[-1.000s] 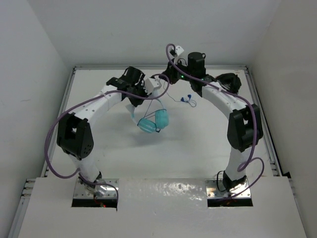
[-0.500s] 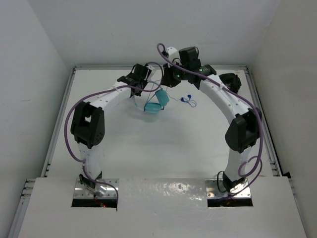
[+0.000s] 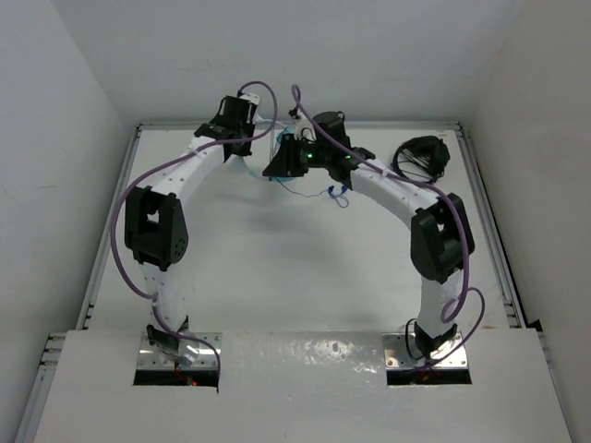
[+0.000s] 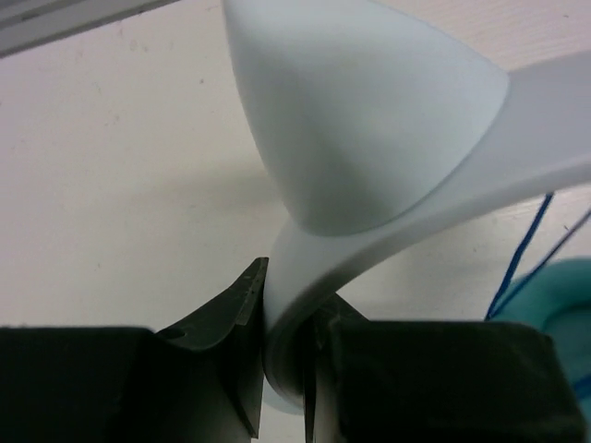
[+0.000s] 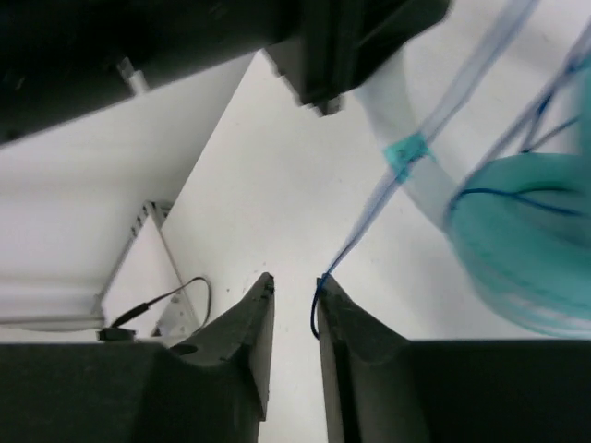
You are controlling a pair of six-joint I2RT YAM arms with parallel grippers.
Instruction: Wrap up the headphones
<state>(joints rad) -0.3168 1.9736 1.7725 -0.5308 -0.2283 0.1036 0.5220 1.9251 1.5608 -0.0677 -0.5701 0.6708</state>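
The left gripper (image 4: 288, 297) is shut on the pale headband (image 4: 369, 138) of the headphones and holds them above the table near the back edge. A teal ear cup (image 4: 559, 295) and the thin blue cable (image 4: 522, 245) show at the right of the left wrist view. In the right wrist view the ear cup (image 5: 526, 240) hangs close ahead. My right gripper (image 5: 295, 281) stands slightly open, and the cable (image 5: 369, 221) rests against its right fingertip (image 5: 330, 288) without being pinched. From above, the right gripper (image 3: 282, 162) sits beside the left gripper (image 3: 262, 146), and loose cable (image 3: 312, 192) trails on the table.
A black bundle of wire loops (image 3: 420, 157) lies at the back right. The cable's plug end (image 3: 339, 195) lies beside the right forearm. A raised rim (image 3: 138, 129) and white walls enclose the table. A dark lead (image 5: 157, 300) shows by the corner rail.
The left arm swung toward the back left, carrying the headphones from mid-table up to the back edge. The right jaws have parted a little from shut.
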